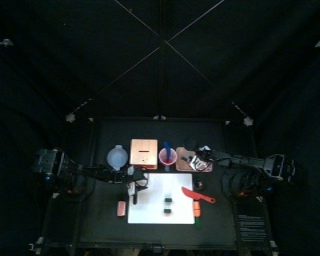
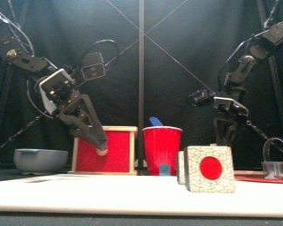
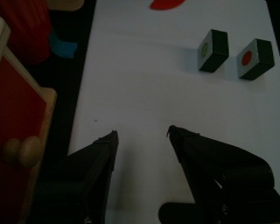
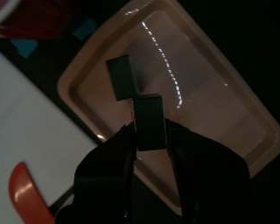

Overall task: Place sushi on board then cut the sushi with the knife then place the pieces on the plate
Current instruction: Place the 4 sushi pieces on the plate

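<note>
Lower right tool [image 4: 149, 131], clenched on a sushi piece [image 4: 149, 109] above the plate [image 4: 224, 105], flat beside the second piece [image 4: 122, 77] lying there, then let go gently, with left tool [image 3: 143, 134] spread over the board [image 3: 143, 70].

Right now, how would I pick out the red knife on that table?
Find the white board at the table's front. The red knife lies near its right edge, right of two dark sushi pieces. It alone is flat and all red; the blue knife stands in a cup.
</note>
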Robot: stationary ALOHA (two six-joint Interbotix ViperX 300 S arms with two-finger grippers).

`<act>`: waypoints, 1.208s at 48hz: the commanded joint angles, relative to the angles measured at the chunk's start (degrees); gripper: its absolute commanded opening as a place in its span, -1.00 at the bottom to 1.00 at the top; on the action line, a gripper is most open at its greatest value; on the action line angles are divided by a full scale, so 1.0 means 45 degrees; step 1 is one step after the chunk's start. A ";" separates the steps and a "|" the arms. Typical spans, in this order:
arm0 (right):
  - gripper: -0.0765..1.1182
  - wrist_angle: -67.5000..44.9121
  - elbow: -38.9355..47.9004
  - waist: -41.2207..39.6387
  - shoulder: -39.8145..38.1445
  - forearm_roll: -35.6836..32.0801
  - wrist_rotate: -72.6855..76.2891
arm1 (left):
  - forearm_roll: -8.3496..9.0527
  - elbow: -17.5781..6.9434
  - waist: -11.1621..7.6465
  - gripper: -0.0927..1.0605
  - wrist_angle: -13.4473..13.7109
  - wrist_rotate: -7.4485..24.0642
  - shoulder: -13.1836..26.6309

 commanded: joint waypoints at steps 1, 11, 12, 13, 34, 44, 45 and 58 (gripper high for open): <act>0.13 -0.0215 -0.0156 -0.0215 0.0215 -0.0059 0.0000 | -0.0020 -0.0137 0.0098 0.66 -0.0059 0.0000 -0.0039; 0.37 -0.0293 -0.0254 -0.0410 0.1055 -0.0254 0.0000 | -0.0020 -0.0098 0.0137 0.66 -0.0059 0.0000 -0.0020; 0.39 -0.0273 -0.0254 -0.0449 0.1094 -0.0273 0.0000 | -0.0020 -0.0098 0.0137 0.66 -0.0059 0.0000 -0.0020; 0.41 -0.0273 -0.0254 -0.0449 0.1094 -0.0293 0.0000 | -0.0020 -0.0098 0.0137 0.66 -0.0059 0.0000 -0.0020; 0.47 0.1211 -0.1016 0.1543 -0.1152 -0.0566 -0.0020 | -0.0039 -0.0078 0.0137 0.66 -0.0059 0.0000 -0.0020; 0.47 -0.0254 -0.1504 0.5176 -0.1016 -0.0410 0.0039 | -0.0078 -0.0098 0.0117 0.66 -0.0059 0.0000 -0.0020; 0.47 -0.0430 -0.1602 0.5469 -0.0918 -0.0371 0.0039 | -0.0098 -0.0098 0.0137 0.66 -0.0059 0.0000 -0.0020; 0.49 -0.2656 -0.2207 0.8340 0.0586 -0.0176 -0.0020 | -0.0312 -0.0078 0.0117 0.66 -0.0039 0.0000 -0.0020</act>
